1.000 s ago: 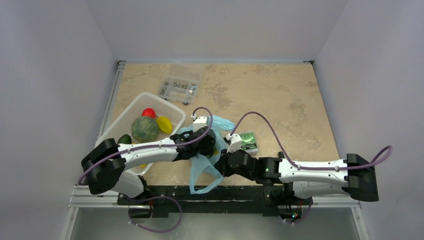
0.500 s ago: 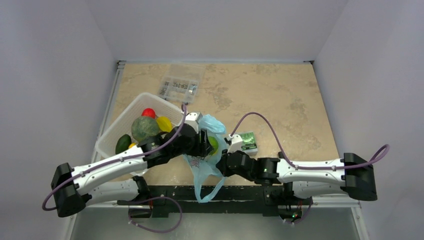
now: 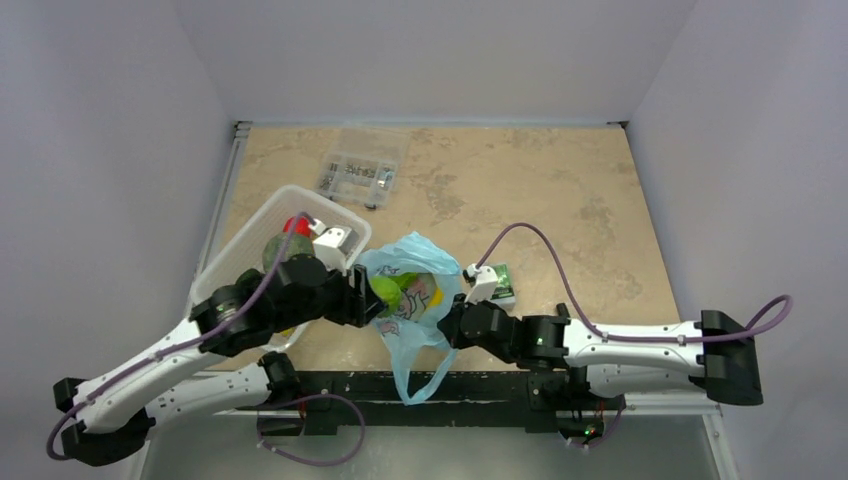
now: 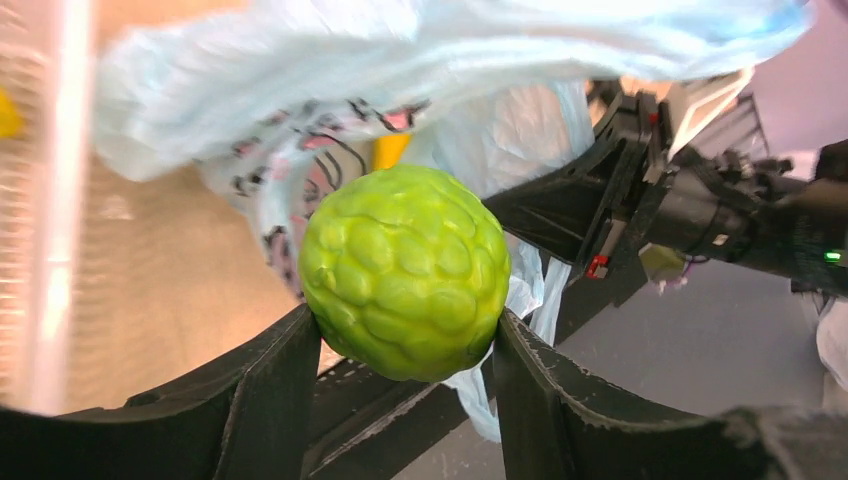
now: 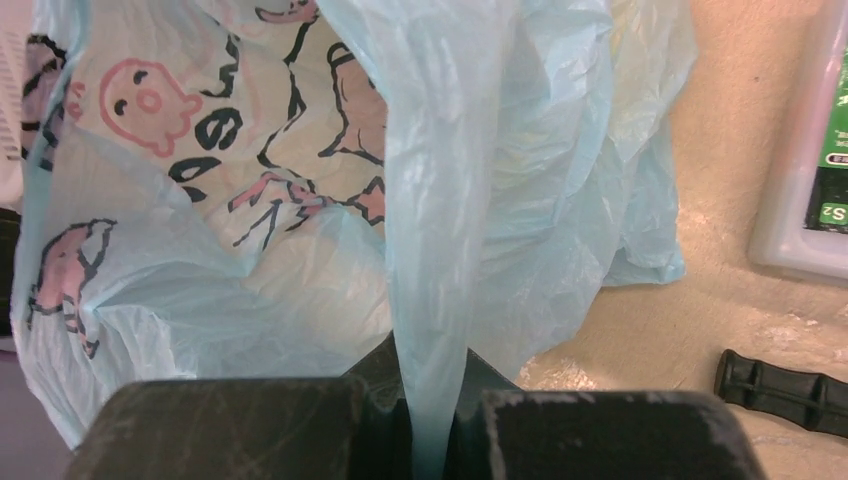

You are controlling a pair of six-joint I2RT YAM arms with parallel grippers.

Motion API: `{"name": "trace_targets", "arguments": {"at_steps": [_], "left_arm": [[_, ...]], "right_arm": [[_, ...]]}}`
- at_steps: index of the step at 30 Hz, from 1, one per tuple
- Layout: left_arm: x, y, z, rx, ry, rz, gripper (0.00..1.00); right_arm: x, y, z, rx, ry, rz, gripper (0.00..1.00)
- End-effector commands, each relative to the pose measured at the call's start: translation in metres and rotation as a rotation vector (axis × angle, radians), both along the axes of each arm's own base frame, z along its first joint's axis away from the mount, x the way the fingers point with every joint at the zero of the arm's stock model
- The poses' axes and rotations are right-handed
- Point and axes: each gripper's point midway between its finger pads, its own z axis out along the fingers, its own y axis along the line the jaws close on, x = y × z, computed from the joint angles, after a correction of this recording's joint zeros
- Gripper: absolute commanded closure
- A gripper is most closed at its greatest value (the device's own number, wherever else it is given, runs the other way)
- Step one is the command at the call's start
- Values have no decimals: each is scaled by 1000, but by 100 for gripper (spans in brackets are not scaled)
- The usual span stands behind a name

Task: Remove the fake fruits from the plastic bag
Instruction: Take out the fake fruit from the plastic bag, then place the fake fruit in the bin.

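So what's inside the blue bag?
Something yellow; the bumpy green fruit, gripped by the left pincer, is already out of the bag. The plastic hides anything deeper.

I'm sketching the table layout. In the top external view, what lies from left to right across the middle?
In order: white mesh basket → plastic bag → green-labelled box. The held green fruit overlaps the bag, so it is left out.

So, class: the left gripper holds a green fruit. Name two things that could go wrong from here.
1. The bumpy green fruit is round and glossy, pinched only at its sides by the left gripper; it might slip out before it reaches the white basket.
2. The right gripper clamps just a thin fold of the plastic bag; a tug could pull it free.
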Motion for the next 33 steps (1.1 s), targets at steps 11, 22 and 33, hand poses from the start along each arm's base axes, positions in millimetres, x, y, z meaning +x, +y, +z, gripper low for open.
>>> {"name": "trace_targets", "arguments": {"at_steps": [11, 22, 33], "left_arm": [[32, 156, 53, 410, -246, 484, 100], [49, 190, 3, 688, -194, 875, 100], [43, 186, -67, 702, -90, 1036, 72]], "right_arm": [[8, -12, 13, 47, -27, -78, 100], [5, -8, 10, 43, -14, -63, 100], [3, -13, 6, 35, -7, -57, 100]]}}
